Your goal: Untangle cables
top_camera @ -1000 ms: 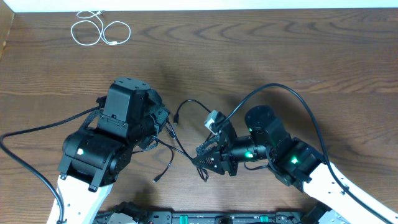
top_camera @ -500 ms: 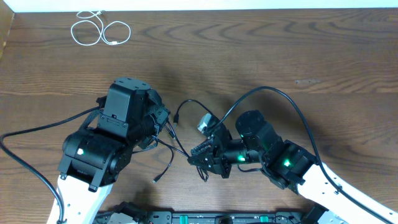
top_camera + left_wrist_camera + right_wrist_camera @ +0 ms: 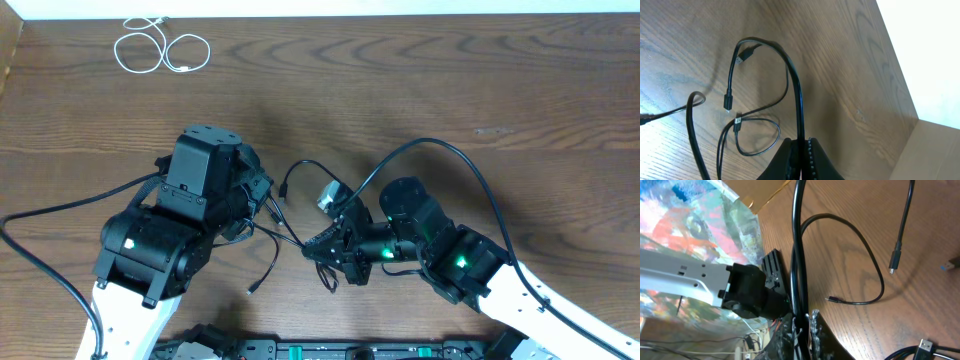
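right claw (image 3: pixel 801 317) and left claw (image 3: pixel 800 145) each pinch a black cable (image 3: pixel 795 240); pulling apart, we may knot them tighter.

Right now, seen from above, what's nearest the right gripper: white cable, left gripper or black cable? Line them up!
1. Black cable: pinched in the right gripper.
2. Left gripper: just to its left.
3. White cable: far back-left corner.

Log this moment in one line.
left claw: shut on black cable | right claw: shut on black cable | white cable: coiled, far-left corner, untouched
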Controlling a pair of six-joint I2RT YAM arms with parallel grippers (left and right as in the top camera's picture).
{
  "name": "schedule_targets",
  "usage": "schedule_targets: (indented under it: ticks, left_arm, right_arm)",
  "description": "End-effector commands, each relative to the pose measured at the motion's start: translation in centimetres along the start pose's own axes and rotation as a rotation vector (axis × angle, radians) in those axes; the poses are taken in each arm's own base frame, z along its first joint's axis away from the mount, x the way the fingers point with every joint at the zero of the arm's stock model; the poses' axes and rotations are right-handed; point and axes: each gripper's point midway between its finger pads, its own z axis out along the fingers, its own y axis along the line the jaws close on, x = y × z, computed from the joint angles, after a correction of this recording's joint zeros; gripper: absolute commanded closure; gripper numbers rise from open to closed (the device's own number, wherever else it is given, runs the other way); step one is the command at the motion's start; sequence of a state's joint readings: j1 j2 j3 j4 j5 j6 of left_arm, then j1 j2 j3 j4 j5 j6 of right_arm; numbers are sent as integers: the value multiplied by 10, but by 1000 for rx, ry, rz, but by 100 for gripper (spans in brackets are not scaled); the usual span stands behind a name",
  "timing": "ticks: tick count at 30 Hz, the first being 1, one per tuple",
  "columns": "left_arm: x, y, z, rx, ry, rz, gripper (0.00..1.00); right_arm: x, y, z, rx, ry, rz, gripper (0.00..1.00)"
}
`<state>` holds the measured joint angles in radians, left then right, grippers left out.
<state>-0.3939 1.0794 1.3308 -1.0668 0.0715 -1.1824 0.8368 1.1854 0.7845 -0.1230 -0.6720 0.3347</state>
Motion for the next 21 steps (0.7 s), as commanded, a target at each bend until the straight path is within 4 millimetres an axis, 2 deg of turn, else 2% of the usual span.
schedule_targets:
  ticks: [1, 9, 12, 18, 21]
  left_arm:
    - [-4, 0, -2, -2, -20, -5, 93]
    - [-3, 1, -2, -8, -19, -5, 92]
    - [-6, 5, -1, -30, -35, -4, 92]
    - [-14, 21, 2, -112, -86, -1, 92]
    - [-17, 24, 2, -129, -103, -1, 92]
  right_arm:
    - [-7, 3, 0, 1, -12, -4, 99]
    - [-14, 7, -1, -12, -36, 53, 99]
    - [-21, 11, -7, -18, -67, 70, 99]
    - [-45, 21, -44, -4, -177, 75, 99]
    - [-49, 9, -68, 79, -230, 119, 99]
